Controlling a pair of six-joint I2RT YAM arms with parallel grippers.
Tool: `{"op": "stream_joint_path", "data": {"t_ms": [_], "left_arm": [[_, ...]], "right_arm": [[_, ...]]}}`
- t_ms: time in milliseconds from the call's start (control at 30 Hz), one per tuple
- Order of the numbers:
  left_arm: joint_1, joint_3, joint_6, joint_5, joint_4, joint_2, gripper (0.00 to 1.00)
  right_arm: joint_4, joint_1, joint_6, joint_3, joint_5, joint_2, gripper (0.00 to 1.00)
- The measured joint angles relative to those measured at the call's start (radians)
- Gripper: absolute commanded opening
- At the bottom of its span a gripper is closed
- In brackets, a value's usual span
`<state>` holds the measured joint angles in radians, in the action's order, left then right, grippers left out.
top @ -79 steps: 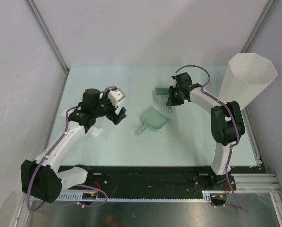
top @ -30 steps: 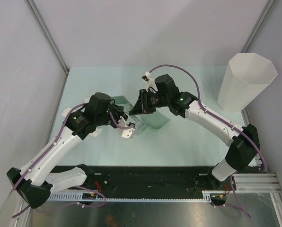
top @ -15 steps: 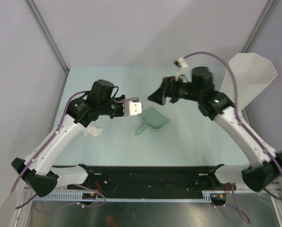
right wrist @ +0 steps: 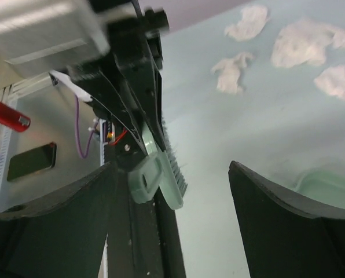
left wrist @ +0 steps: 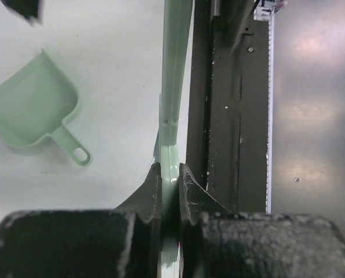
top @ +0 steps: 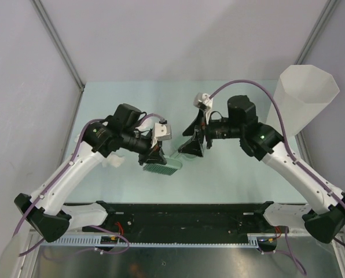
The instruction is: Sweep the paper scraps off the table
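Both arms have swung higher and closer together. Left gripper (left wrist: 169, 176) clamps the green brush (top: 161, 168) by its head; right gripper (top: 193, 145) hangs spread wide by the dustpan (left wrist: 33, 110). Paper scraps (right wrist: 305, 43) lie clustered on the table (top: 230, 174).

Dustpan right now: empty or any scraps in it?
Empty. The left wrist view shows the dustpan with a bare green floor, nothing inside.
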<state>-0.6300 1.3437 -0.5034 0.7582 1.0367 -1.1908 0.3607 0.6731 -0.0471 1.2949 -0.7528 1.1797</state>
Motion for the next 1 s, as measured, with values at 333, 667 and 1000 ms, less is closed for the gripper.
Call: {"op": "stream_joint_path", "data": {"t_ms": [333, 667, 1000], "left_arm": [[0.0, 0.0, 0.033, 0.051, 0.002, 0.002, 0.0], [-0.001, 0.062, 0.165, -0.122, -0.008, -0.069, 1.0], [-0.1, 0.142, 0.288, -0.639, -0.114, -0.338, 1.0]], "right_arm": [[0.047, 0.061, 0.1, -0.014, -0.076, 0.044, 0.24], [0.075, 0.047, 0.076, -0.014, 0.101, 0.05, 0.0], [0.134, -0.251, -0.174, -0.064, 0.851, 0.054, 0.0]]}}
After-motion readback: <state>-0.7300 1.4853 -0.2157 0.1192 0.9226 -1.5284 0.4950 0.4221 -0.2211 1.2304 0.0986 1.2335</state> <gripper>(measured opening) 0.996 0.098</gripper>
